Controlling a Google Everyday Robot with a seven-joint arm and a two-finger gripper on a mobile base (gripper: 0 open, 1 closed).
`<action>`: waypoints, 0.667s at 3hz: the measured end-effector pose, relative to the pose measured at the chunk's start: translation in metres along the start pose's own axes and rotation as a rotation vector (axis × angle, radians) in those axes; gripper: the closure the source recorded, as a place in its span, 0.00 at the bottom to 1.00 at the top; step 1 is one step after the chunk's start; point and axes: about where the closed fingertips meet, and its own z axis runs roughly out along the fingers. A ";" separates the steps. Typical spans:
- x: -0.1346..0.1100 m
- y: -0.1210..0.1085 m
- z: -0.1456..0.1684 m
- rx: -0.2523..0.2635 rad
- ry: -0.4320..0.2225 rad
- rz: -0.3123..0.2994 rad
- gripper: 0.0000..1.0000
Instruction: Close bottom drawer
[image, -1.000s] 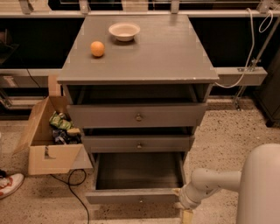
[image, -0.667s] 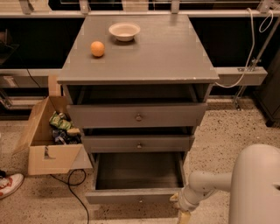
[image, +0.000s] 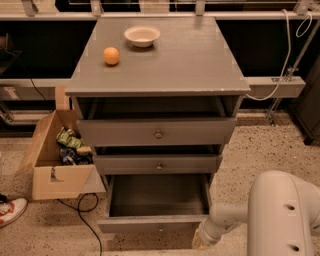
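Note:
The grey bottom drawer (image: 157, 223) of the cabinet (image: 160, 75) stands pulled far out, its inside empty. Its slim front panel faces me, with a tiny knob near the middle. My white arm reaches in from the lower right. My gripper (image: 201, 242) is low at the drawer front's right corner, just right of and below the panel. Its tip is largely hidden by the wrist. The middle drawer (image: 157, 163) and the tall top drawer (image: 157, 132) both stand slightly out.
An orange (image: 111, 55) and a white bowl (image: 142, 35) sit on the cabinet top. An open cardboard box (image: 57, 155) with packets stands on the floor at the left. A black cable (image: 82, 215) and a shoe (image: 11, 210) lie nearby.
My arm has shifted a little left and closer to the drawer front's right corner. The drawer looks as far out as before.

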 end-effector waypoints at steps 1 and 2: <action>-0.011 -0.017 0.022 0.067 -0.024 -0.019 0.93; -0.034 -0.038 0.029 0.149 -0.063 -0.067 1.00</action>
